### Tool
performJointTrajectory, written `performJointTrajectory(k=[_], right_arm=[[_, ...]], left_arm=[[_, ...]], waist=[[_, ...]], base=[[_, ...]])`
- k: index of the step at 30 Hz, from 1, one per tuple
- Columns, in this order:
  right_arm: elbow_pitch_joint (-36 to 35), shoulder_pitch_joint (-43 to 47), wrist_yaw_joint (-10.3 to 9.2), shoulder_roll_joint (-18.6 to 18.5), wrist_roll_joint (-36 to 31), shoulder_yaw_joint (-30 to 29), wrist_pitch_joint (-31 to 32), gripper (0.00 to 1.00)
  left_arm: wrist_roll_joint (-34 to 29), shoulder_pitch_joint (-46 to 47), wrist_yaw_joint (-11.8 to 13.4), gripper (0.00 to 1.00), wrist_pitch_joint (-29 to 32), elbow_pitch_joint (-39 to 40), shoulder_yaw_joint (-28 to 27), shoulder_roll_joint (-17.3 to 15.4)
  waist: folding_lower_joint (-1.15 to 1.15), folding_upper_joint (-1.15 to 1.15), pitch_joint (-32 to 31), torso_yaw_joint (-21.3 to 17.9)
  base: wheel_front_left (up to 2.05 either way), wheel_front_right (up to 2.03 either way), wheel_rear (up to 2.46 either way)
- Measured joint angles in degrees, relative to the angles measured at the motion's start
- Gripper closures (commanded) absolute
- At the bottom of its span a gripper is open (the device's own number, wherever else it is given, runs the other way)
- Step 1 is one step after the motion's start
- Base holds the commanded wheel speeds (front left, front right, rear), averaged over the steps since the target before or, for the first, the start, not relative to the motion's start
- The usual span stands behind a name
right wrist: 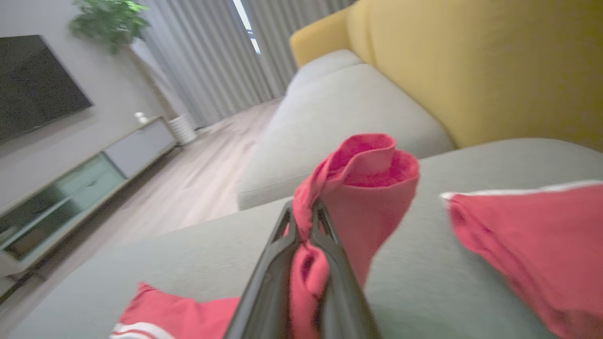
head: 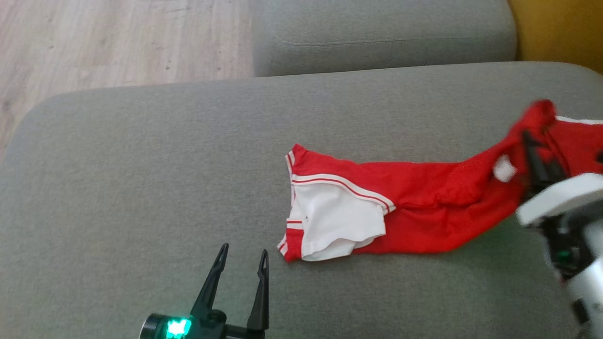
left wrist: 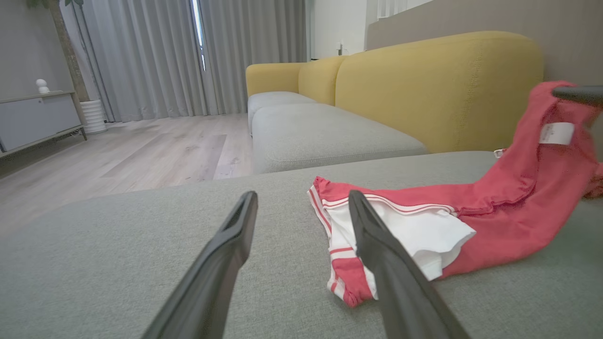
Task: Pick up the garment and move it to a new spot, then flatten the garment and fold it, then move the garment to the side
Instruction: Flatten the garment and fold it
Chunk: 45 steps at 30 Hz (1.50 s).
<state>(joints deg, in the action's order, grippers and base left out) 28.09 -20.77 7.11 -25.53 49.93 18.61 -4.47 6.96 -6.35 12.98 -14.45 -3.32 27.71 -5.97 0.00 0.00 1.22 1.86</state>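
Right wrist view, right gripper (right wrist: 304, 210) pinching red garment (right wrist: 372, 188), left gripper (head: 245, 249) spread wide

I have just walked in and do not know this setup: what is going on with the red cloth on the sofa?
The robot is handling a red and white garment on a grey cushion. Its right gripper is shut on one end of the garment and holds that end raised off the cushion. The rest lies flattened on the cushion, already folded into a long strip. The left gripper is open and empty, apart from the garment, close to its white part.
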Motion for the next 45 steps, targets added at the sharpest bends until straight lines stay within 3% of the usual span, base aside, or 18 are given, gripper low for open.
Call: performJointTrajectory(k=[6,15,17,18,26,31,35,38,45], right_arm=[[-9.0,0.3,0.0,7.6,-1.2,5.7,5.8,1.0],[-3.3,0.2,0.0,18.3,-3.7,11.4,7.8,1.0],[-0.6,0.0,0.0,19.5,-4.1,12.1,7.1,0.52],[0.5,-0.2,0.0,20.0,-4.1,12.2,6.3,0.0],[-0.5,-2.0,0.0,20.8,-4.7,13.1,-2.1,0.0],[-4.3,-0.2,0.0,14.0,-12.1,13.8,-8.2,0.0],[-7.4,5.8,0.0,10.1,-18.1,9.8,-9.7,0.0],[-11.6,11.1,0.0,9.2,-24.4,3.8,-9.7,0.0],[-16.5,24.7,0.0,11.4,-34.8,-8.2,-9.7,0.0]], left_arm=[[-0.7,0.1,-1.5,0.0,0.0,-0.3,-0.2,0.5],[-1.2,0.3,-3.0,0.0,0.0,-1.5,-0.2,1.2],[-1.6,0.4,-3.0,0.0,0.0,-1.6,-0.2,1.3],[-1.6,0.5,-3.0,0.0,0.0,-1.7,-0.2,1.3],[-1.6,0.4,-2.9,0.0,0.0,-1.7,-1.6,1.8],[-1.3,-0.1,-1.6,0.0,0.0,-1.2,-3.7,2.0],[0.7,-1.1,-0.8,0.0,0.0,-0.3,-6.1,2.2],[1.2,-2.1,-0.6,0.0,0.0,-0.2,-7.4,2.3],[1.4,-3.0,-0.9,0.0,0.0,-0.3,-9.3,2.6]], waist=[[0.0,0.0,0.1,2.7],[0.0,0.0,0.7,8.7],[0.0,0.0,0.8,9.7],[0.0,0.0,0.7,10.0],[0.0,0.0,-0.2,8.7],[0.0,0.0,-1.1,5.0],[0.0,0.0,-2.1,1.3],[0.0,0.0,-2.9,-1.1],[0.0,0.0,-6.0,-3.7]], base=[[0.0,0.0,0.0],[0.0,0.0,0.0],[0.0,0.0,0.0],[0.0,0.0,0.0],[0.0,0.0,0.0],[0.0,0.0,0.0],[0.0,0.0,0.0],[0.0,0.0,0.0],[0.0,0.0,0.0]])
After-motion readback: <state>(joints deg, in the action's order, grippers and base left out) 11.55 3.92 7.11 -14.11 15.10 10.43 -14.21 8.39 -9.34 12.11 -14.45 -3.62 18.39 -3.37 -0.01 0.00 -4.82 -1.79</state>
